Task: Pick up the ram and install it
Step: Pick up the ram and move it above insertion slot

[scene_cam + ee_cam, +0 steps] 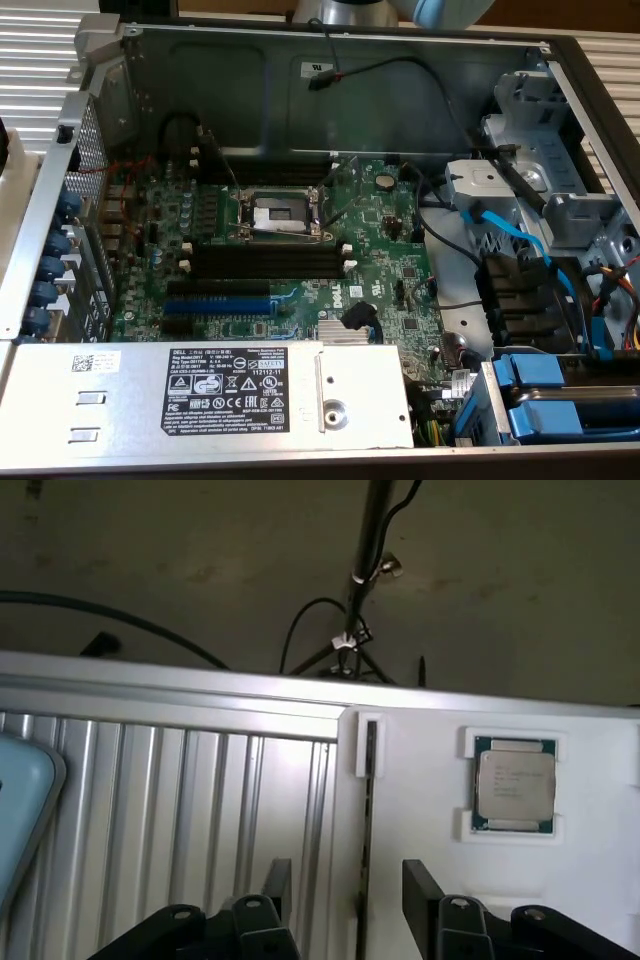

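**Gripper [350, 895] open astride ram [369, 780]**

Ext. view: PC case open, motherboard [395, 255] w/ black memory slots [265, 262] near its centre.

Wrist view: ram stands on edge in white holder [420, 780], btwn the spread fingers, untouched. CPU [514, 785] sits nearby in the same holder.

Green board [390, 250], white tray [600, 900]
One slot [218, 303] is showing blue; the fingers [422, 888] are looking black against silver ribbing [180, 810].
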Robot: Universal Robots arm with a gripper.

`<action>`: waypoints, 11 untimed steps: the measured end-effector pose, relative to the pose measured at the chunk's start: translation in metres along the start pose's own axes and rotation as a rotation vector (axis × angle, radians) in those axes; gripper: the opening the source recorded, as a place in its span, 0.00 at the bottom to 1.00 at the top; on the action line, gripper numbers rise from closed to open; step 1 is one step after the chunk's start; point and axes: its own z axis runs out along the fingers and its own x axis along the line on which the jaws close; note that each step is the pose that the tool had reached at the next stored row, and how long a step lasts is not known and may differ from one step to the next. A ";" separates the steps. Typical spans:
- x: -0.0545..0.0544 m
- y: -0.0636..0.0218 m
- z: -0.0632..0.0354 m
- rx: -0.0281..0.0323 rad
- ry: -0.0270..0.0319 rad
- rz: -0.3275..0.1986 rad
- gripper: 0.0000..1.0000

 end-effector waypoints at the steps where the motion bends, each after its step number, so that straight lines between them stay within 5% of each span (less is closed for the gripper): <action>1: 0.000 0.0013 0.0002 0.0048 0.0037 0.000 0.56; 4: -0.001 0.0041 0.0014 0.0211 0.0075 0.000 0.56; 8: -0.001 0.0065 0.0028 0.0543 0.0124 -0.001 0.56; 11: -0.001 0.0075 0.0041 0.0608 0.0129 -0.001 0.56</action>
